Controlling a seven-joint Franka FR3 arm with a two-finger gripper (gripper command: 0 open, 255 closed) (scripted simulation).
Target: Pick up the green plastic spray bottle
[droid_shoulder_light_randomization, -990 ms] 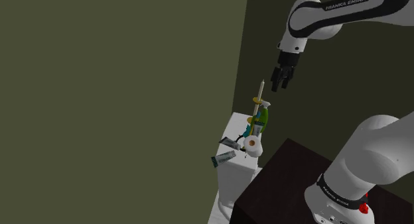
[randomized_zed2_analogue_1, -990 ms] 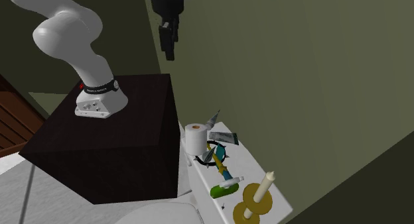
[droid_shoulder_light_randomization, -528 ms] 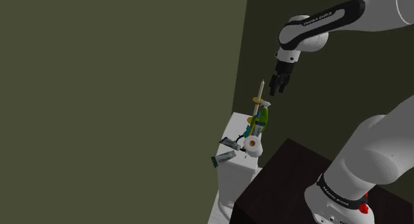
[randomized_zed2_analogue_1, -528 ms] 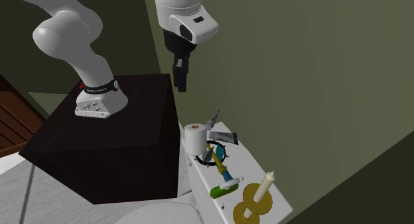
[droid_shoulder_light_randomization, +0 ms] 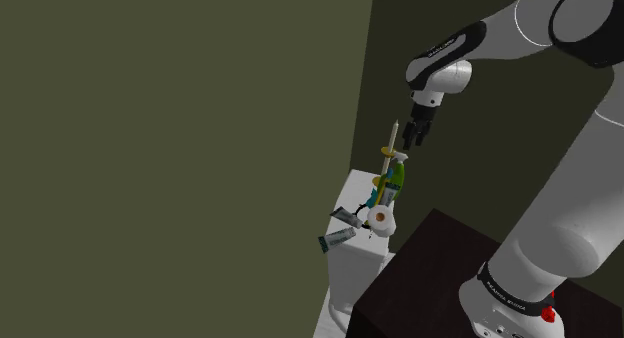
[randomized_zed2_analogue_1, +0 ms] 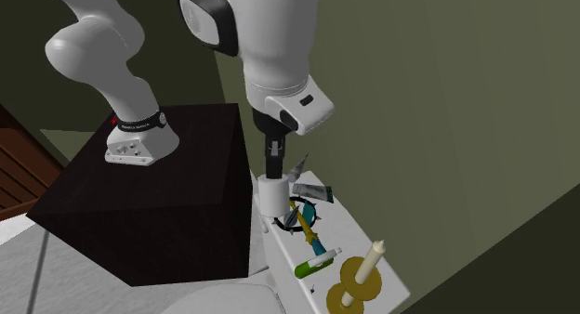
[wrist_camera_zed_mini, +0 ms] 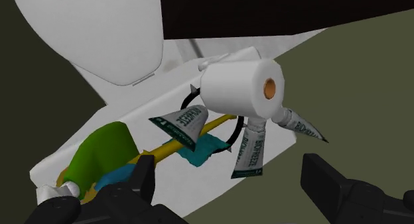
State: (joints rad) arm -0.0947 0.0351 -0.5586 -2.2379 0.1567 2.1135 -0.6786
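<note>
Open gripper [wrist_camera_zed_mini: 232, 189] over a cluttered white tank lid [randomized_zed2_analogue_1: 355, 230].
One green spray bottle [wrist_camera_zed_mini: 103, 153] stood upright on the lid, a rounded green body with a pale head, just beside the yellow candle holder [randomized_zed2_analogue_1: 358, 284]. The black fingers [wrist_camera_zed_mini: 328, 183] stood well apart, clasping nothing. I counted one paper roll [wrist_camera_zed_mini: 239, 87], three crumpled tubes [wrist_camera_zed_mini: 182, 120] and one candle [randomized_zed2_analogue_1: 372, 259]. From the wrist view, a finger partly hid the bottle's head end, and I couldn't make out the teal piece [wrist_camera_zed_mini: 202, 150] under the tubes.

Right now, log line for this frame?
phase: pre-grasp | gripper: jaws open, empty | green spray bottle: standing upright on white toilet tank, untouched
</note>
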